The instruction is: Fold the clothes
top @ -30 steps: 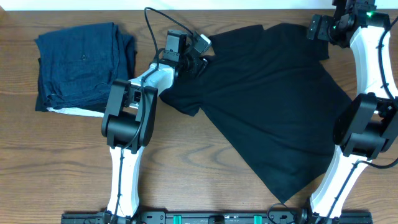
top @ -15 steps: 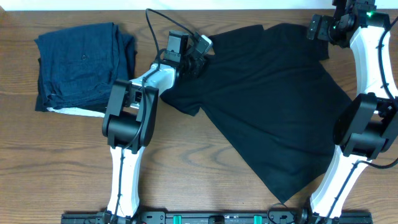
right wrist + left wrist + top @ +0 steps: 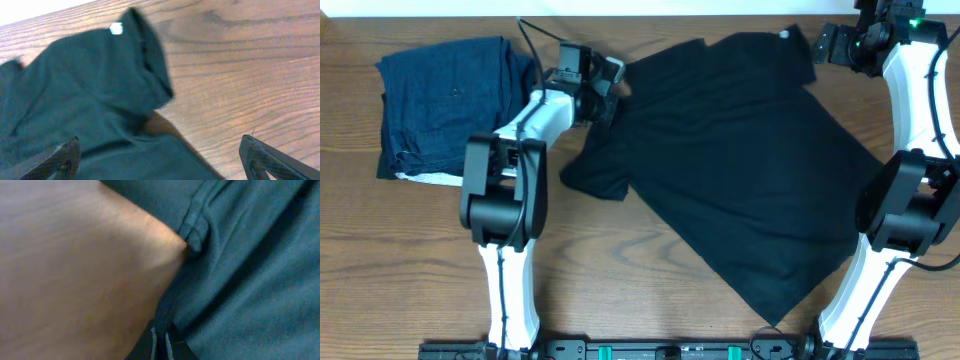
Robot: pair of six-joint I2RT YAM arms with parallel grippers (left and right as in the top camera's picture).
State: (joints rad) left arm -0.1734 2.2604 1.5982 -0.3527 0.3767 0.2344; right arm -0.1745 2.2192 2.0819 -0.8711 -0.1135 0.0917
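Observation:
The clothes, a black T-shirt (image 3: 740,160), lie spread across the middle and right of the table, with a small white tag (image 3: 783,35) near the far edge. My left gripper (image 3: 607,92) is at the shirt's upper left edge, shut on a pinch of the fabric. In the left wrist view the jaws (image 3: 160,347) are closed on the cloth just below a stitched hem (image 3: 196,229). My right gripper (image 3: 828,46) hovers open over the shirt's far right corner. Its fingers (image 3: 62,159) stand wide apart above the fabric (image 3: 90,90) near the tag (image 3: 116,28), holding nothing.
A folded stack of dark navy garments (image 3: 455,105) with a white layer beneath lies at the far left. Bare wooden tabletop (image 3: 410,260) shows along the near side and to the right of the shirt (image 3: 240,75).
My left gripper has closed on the shirt's edge and moved left, dragging the shirt's upper part with it. The right arm has stayed still.

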